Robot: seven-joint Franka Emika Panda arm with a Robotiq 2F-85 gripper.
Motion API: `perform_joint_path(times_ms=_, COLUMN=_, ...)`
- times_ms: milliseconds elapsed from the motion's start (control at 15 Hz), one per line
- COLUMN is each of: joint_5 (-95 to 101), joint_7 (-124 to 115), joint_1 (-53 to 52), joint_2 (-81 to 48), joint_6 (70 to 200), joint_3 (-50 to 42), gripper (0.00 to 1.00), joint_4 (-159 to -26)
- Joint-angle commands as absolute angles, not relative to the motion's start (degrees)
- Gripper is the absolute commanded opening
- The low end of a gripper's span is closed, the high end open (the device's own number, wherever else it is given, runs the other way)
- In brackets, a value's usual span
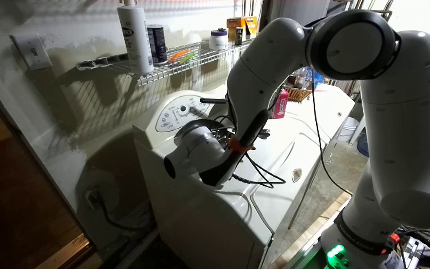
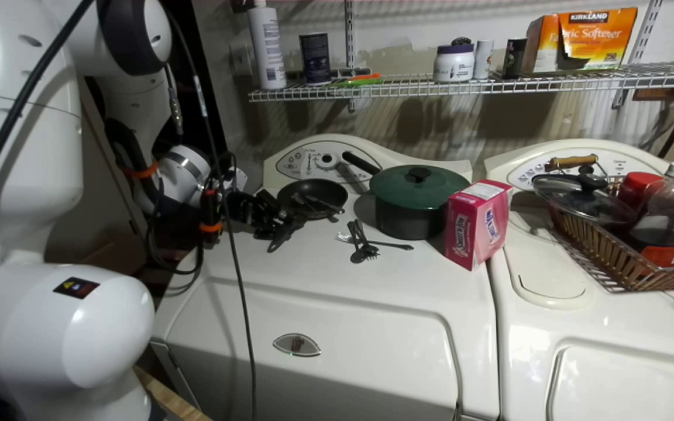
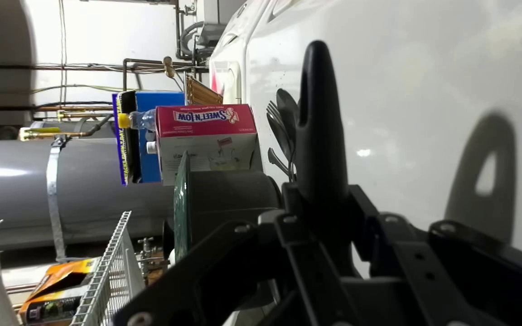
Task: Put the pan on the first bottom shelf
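The small round black pan point(image 2: 312, 197) sits on the dryer top, beside the control panel, in an exterior view. My gripper point(image 3: 323, 199) is shut on its straight black handle point(image 3: 322, 113), which sticks out beyond the fingers in the wrist view. That handle stands clear of the white surface, with its shadow off to the side. Whether the pan's base touches the dryer I cannot tell. Above the dryer runs the lower white wire shelf point(image 2: 401, 89), which also shows in the wrist view point(image 3: 107, 267). The arm hides most of the pan and gripper in an exterior view.
A green lidded pot point(image 2: 413, 204) stands right beside the pan, with a pink box point(image 2: 477, 225) against it. Several black utensils point(image 2: 363, 242) lie in front. Shelf items include a tall white bottle point(image 2: 267, 49), a dark can point(image 2: 315, 58), a jar point(image 2: 454, 63) and an orange box point(image 2: 597, 41).
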State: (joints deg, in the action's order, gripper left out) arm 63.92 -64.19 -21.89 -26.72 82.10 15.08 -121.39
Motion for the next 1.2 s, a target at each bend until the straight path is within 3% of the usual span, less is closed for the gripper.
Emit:
perform_joint_path(times_ms=0, joint_5=64.2, joint_7=-63.1, joint_1=-22.2, joint_2=-25.5, joint_6=79.8, joint_3=15.3, gripper=0.07, joint_4=-122.4)
perform_joint_path(times_ms=1133, joint_5=63.5, joint_7=-62.6, joint_1=-23.5, joint_2=-17.7, joint_6=65.6, joint_3=18.6, gripper=0.07, joint_4=-127.2)
